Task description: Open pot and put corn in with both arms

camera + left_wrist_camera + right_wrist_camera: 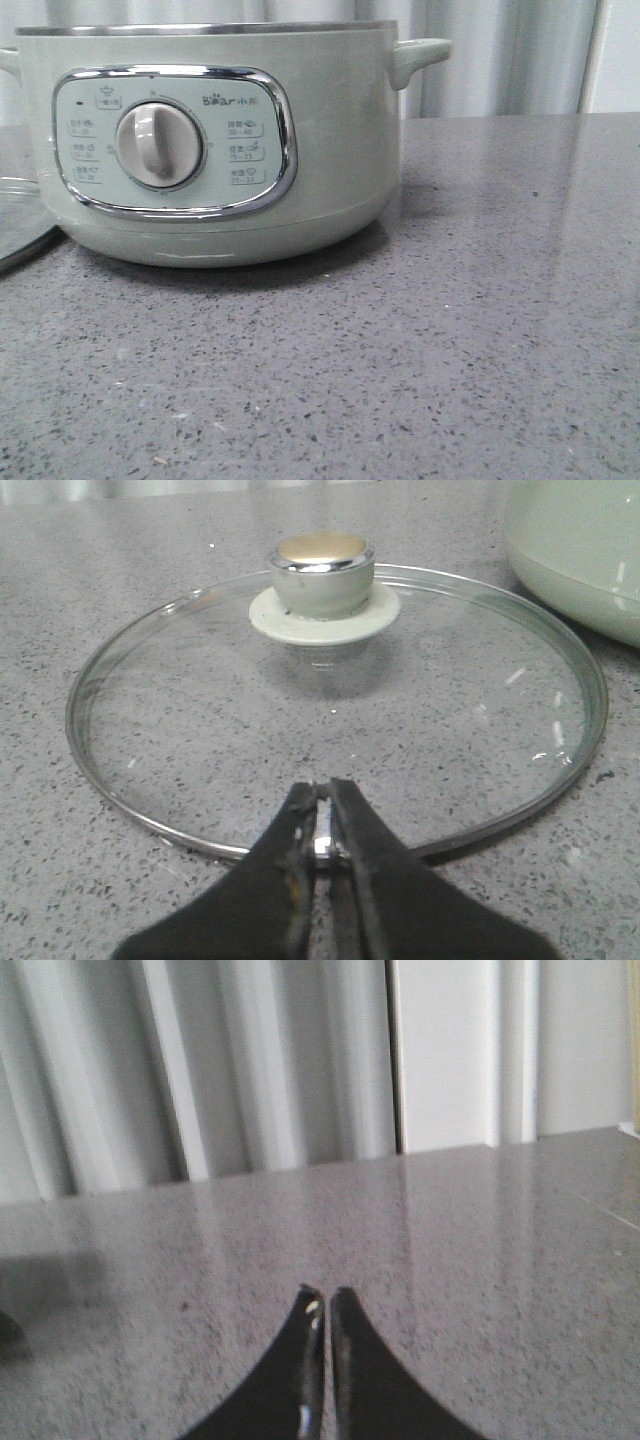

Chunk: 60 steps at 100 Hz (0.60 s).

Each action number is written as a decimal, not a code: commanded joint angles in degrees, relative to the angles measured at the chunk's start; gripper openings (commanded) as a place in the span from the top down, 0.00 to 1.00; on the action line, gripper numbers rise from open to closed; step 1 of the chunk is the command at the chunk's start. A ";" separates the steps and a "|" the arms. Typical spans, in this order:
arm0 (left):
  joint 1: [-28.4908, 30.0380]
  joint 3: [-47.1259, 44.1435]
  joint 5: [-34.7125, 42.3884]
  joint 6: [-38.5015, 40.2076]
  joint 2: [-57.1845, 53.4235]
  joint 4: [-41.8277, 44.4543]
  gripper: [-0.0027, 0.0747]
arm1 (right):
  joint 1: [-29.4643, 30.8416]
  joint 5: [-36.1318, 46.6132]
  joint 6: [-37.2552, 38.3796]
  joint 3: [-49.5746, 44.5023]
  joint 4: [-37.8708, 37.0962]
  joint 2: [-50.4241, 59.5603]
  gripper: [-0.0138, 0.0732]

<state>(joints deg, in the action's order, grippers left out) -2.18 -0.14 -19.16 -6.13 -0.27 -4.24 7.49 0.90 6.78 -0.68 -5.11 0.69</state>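
Observation:
The pale green pot stands uncovered at the back left of the grey table, its dial panel facing me. Its wall also shows in the left wrist view. The clear glass lid lies flat on the table just left of the pot, knob up, and only its edge shows in the front view. My left gripper is shut on the lid's near rim. My right gripper is shut and empty above bare table. The corn is out of view. Neither gripper shows in the front view.
The grey speckled table stretches to the front and right of the pot. White curtains hang behind the table's far edge.

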 commanded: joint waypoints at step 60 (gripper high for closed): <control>0.19 -0.37 1.88 -0.02 -1.98 -0.34 0.99 | 0.45 -17.52 -5.36 -1.11 -1.68 1.02 0.93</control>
<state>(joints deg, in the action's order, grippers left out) -2.18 -0.14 -19.16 -6.13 -0.27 -4.24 7.74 -17.70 2.67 -0.68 -7.04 0.69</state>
